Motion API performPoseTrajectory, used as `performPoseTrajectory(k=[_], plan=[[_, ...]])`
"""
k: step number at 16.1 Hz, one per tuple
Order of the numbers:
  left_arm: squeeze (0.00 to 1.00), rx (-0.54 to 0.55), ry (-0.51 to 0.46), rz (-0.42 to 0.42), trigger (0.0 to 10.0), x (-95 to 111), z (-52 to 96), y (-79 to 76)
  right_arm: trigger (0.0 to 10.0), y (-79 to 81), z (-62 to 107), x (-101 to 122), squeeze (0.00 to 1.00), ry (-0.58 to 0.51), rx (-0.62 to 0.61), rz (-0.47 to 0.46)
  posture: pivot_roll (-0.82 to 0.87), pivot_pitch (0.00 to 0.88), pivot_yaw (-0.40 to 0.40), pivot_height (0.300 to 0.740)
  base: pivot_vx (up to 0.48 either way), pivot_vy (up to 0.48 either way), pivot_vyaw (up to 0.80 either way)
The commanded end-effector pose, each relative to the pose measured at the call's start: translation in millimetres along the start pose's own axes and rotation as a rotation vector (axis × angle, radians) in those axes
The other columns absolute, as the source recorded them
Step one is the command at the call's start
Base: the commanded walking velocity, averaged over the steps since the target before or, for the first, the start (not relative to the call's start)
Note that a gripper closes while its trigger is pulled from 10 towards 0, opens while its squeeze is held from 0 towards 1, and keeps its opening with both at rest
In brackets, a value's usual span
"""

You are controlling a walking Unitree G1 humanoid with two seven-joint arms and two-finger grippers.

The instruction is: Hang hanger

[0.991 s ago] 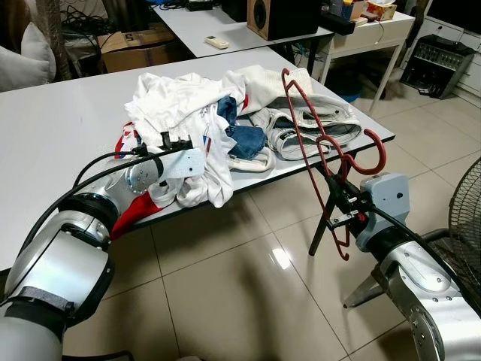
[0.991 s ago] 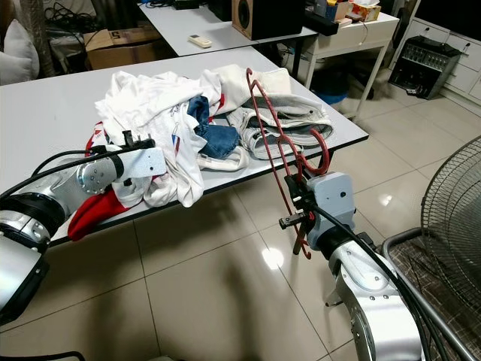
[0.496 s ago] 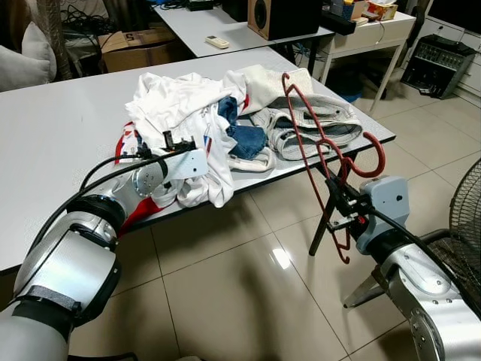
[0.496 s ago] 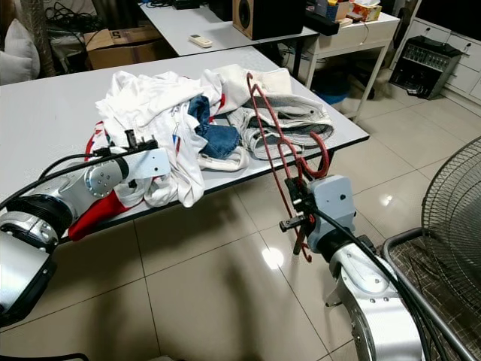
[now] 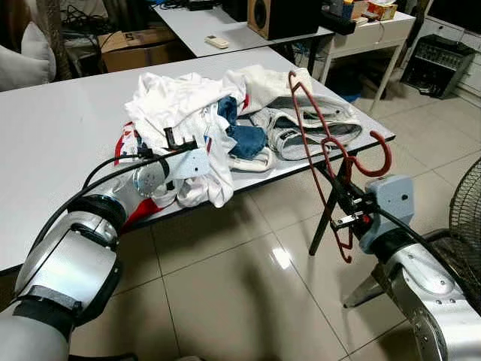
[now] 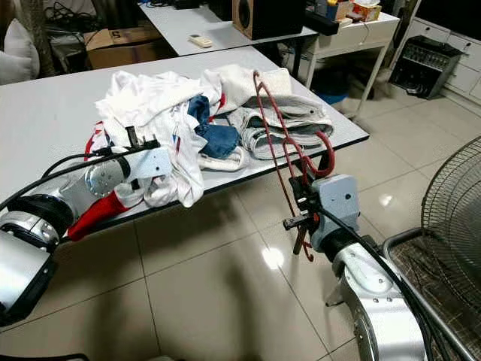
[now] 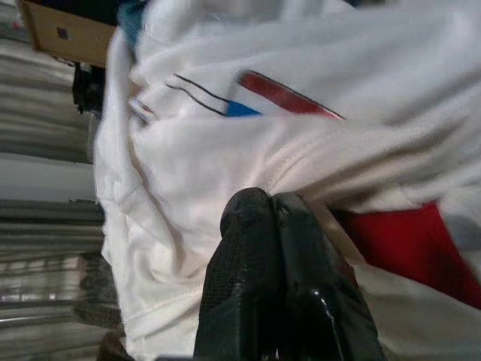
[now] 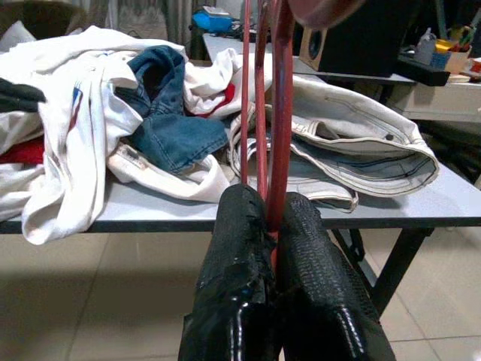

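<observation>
R gripper sits lower right of the head view, off the table's near-right corner, over the tiled floor. Its black fingers are pinched tight on a red hanger, w/ the red bars running up between them in the wrist view. Hanger stands roughly upright, tilted a bit, hook curling at right-center of frame just above the gripper, long bar reaching up to upper center in front of the striped pale garment on the table.

L gripper is at center-left of the head view, on the near edge of the clothes pile on the white table. L fingers are pressed together, tips pushed into white cloth w/ a red and blue stripe; a fold may be caught between them, can't tell for sure. Red fabric hangs off the table edge just under the L wrist.

Pile = white tops, blue denim piece in the middle, pale striped garment on the right side. A speaker stands on a second table at top center; a fan's grille is at far right edge.
</observation>
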State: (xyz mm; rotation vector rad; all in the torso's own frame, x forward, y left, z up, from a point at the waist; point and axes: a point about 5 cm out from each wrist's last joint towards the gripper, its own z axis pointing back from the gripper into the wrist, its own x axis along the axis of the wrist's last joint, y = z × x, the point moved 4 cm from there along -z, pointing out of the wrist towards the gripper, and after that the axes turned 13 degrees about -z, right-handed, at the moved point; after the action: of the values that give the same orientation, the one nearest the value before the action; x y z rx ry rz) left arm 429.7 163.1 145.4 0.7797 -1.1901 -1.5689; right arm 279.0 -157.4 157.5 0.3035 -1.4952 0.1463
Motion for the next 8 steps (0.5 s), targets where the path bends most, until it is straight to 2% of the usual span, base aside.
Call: performPoseTrajectory(k=[1, 2, 3, 4, 6, 8], plan=[[0.0, 0.052, -0.024, 0.04, 0.0, 2.4, 0.3, 22.3, 10.0, 3.9, 0.9, 12.2, 0.0, -0.033, 0.029, -0.006, -0.2, 0.007, 0.058, 0.74, 0.0, 0.0, 0.0], [0.0, 0.061, -0.032, 0.058, 0.0, 3.2, 0.4, 25.9, 10.0, 4.4, 0.9, 13.6, 0.0, -0.035, 0.036, 0.003, -0.2, 0.007, 0.058, 0.74, 0.0, 0.0, 0.0], [0.0, 0.083, -0.062, 0.068, 0.0, 6.6, 1.5, 39.8, 10.0, 8.3, 1.8, 15.0, 0.0, -0.025, 0.086, -0.008, -0.2, 0.0, 0.058, 0.74, 0.0, 0.0, 0.0], [0.0, 0.091, -0.073, 0.081, 0.0, 8.0, 1.9, 44.5, 10.0, 9.0, 2.0, 15.1, 0.0, -0.02, 0.098, -0.005, -0.2, 0.0, 0.058, 0.74, 0.0, 0.0, 0.0], [0.0, 0.173, -0.122, 0.162, 0.0, 11.5, 7.6, 83.6, 10.0, 24.8, 7.8, 13.0, 0.0, 0.024, 0.261, 0.01, -0.19, 0.0, 0.054, 0.74, 0.0, 0.0, 0.0], [0.0, 0.224, -0.158, 0.23, 0.0, 14.6, 12.0, 106.6, 10.0, 29.6, 9.3, 8.2, 0.0, 0.06, 0.305, 0.022, -0.18, 0.0, 0.051, 0.74, 0.0, 0.0, 0.0]])
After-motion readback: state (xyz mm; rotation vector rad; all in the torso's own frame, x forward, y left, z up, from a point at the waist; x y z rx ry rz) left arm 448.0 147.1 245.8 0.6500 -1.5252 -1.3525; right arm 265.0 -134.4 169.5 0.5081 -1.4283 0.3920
